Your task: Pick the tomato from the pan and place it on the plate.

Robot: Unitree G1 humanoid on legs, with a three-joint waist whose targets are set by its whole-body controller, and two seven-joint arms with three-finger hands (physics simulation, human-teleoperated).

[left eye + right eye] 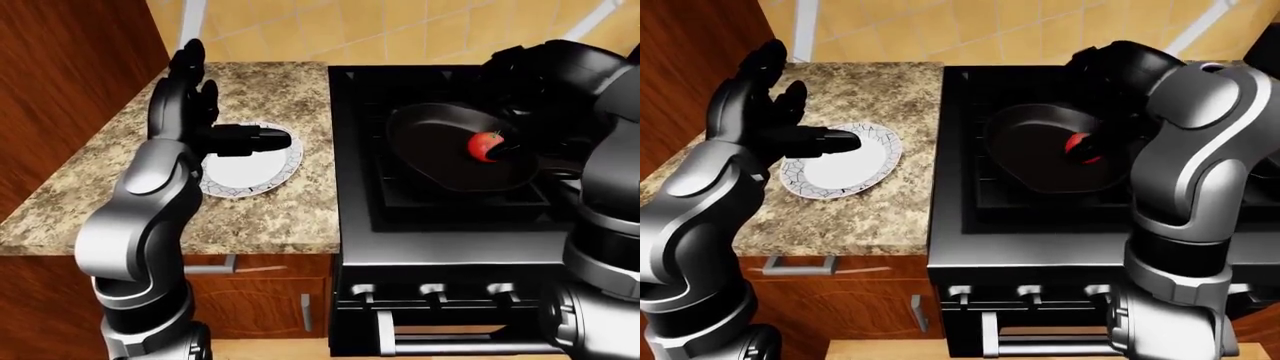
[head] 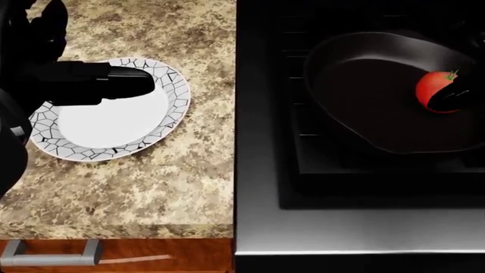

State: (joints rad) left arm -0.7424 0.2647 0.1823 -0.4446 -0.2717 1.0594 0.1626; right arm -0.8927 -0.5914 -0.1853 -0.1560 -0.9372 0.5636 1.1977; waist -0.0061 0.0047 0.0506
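Here, at the far left of the eye views, a dark brown wooden cabinet wall point(image 1: 60, 82) borders a speckled tan-and-brown granite worktop point(image 2: 152, 182). The robot's black three-finger left hand point(image 1: 195, 112) hangs above the worktop's left part with its fingers spread wide: two point up toward the tiled wall, and one point(image 2: 114, 82) stretches sideways over the upper rim of the plate. It grips nothing.

Below that finger lies the round white plate with a black crackle-pattern rim point(image 2: 163, 122), flat on the worktop near its right edge, with nothing resting on its white centre. Under the worktop's lower edge is a reddish-brown wooden drawer front with a brushed metal bar handle point(image 2: 49, 253).

Just right of the worktop stands a black stove with a steel front lip point(image 2: 356, 227), and three knobs point(image 1: 432, 291) show on its front in the left-eye view. A black round frying pan point(image 2: 356, 85) sits on the stove's grate near the top of the head view.

The small red tomato with a green stem point(image 2: 436, 90) is inside the pan, at its right side close to the wall. The robot's black right hand point(image 1: 510, 142) reaches in from the right, and dark fingers touch the tomato's right and lower side. How tightly they close around it cannot be told.
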